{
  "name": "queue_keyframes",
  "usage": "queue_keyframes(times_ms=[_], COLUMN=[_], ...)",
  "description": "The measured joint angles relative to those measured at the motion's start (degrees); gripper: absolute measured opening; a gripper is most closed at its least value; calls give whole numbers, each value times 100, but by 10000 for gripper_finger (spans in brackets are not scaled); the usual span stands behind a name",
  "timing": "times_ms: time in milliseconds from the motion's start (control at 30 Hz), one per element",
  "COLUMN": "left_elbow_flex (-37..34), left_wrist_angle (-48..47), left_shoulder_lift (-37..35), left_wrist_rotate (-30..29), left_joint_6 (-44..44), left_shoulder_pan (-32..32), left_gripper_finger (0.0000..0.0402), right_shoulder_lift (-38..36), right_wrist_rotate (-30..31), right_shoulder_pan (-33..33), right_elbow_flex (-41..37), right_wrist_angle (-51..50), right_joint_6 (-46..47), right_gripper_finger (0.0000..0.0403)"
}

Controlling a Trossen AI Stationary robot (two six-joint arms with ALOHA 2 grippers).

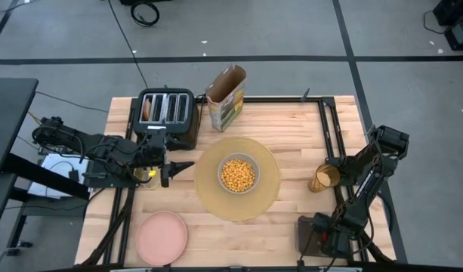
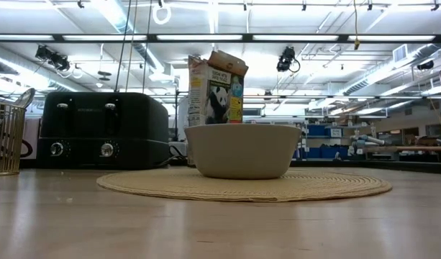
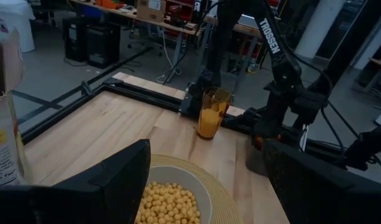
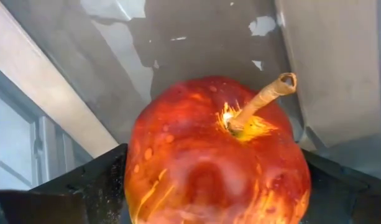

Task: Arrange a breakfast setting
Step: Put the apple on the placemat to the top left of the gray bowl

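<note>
The tan placemat (image 1: 270,198) lies mid-table with the pale grey bowl (image 1: 238,174) of yellow cereal balls resting on it. The pink plate (image 1: 162,236) lies near the front left edge. The amber tumbler (image 1: 324,177) stands right of the placemat. My left gripper (image 1: 189,165) is open and empty, level, just left of the placemat, and it also shows in the left wrist view (image 3: 206,171). My right gripper (image 1: 319,230) at the near right is closing on the red apple (image 4: 209,162). The spoon is in the mesh basket at the left. My right gripper has the apple between its two fingers, one on each side of the fruit (image 4: 135,180). The stem (image 4: 265,99) points back toward the wrist camera. The apple fills the space between the fingers. Whether it rests on anything, I cannot tell.
The black toaster (image 1: 167,115) stands at the far left, with the open cereal box (image 1: 226,97) to its right, behind the placemat. A mesh basket (image 2: 4,137) shows at the left in the low view. Bare wood lies between the plate and my right gripper.
</note>
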Motion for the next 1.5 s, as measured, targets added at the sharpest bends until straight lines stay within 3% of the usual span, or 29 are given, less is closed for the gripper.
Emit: queue_keyframes(times_ms=[367, 567, 733, 867, 1133, 1300, 1500], left_elbow_flex=[0, 0, 0, 0, 2, 2, 2], left_wrist_angle=[63, 194, 717, 1237, 3049, 4199, 4644], left_shoulder_lift=[39, 74, 277, 584, 1227, 1534, 1572], left_wrist_rotate=[17, 311, 534, 536, 696, 1074, 1360], left_joint_6=[10, 67, 266, 345, 654, 386, 132], left_shoulder_pan=[0, -22, -24, -24, 4, 201, 541], left_gripper_finger=[314, 314, 314, 314, 314, 314, 314], right_shoulder_lift=[-50, -48, -52, -55, -50, -50, -52], right_wrist_rotate=[25, 60, 949, 1871, 3225, 3321, 3291], right_shoulder_pan=[2, -156, -805, -1566, -3358, -4048, -4496], right_elbow_flex=[616, 1661, 2773, 3417, 4274, 4956, 5506], right_wrist_angle=[-119, -1428, -2833, -3190, -2213, -1035, -271], right_joint_6=[-699, -1640, -2778, -3798, -6135, -7469, -8854], right_gripper_finger=[360, 359, 359, 359, 359, 359, 359])
